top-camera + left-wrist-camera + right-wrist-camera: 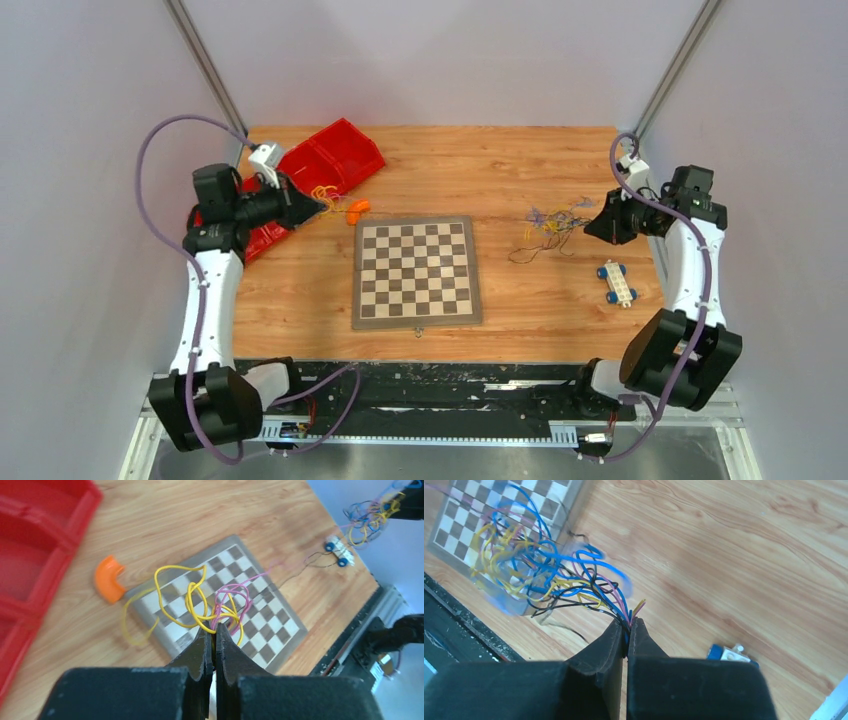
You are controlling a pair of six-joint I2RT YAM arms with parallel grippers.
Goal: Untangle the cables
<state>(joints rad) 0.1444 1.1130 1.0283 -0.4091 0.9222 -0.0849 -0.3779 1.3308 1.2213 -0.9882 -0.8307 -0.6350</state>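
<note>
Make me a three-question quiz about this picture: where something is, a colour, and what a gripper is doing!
1. Where does the orange curved piece lie?
A. in a red bin
B. on the table beside the chessboard
C. on top of the chessboard

2. What colours are the cables in the left gripper?
A. yellow and pink
B. green and white
C. only black

3. What is the right gripper doing?
A. standing wide open
B. gripping the chessboard
C. shut on cables

1 B: it sits on bare wood by the board's corner.
2 A: yellow and pink loops run into it.
3 C: strands stick out of its closed grip.
</note>
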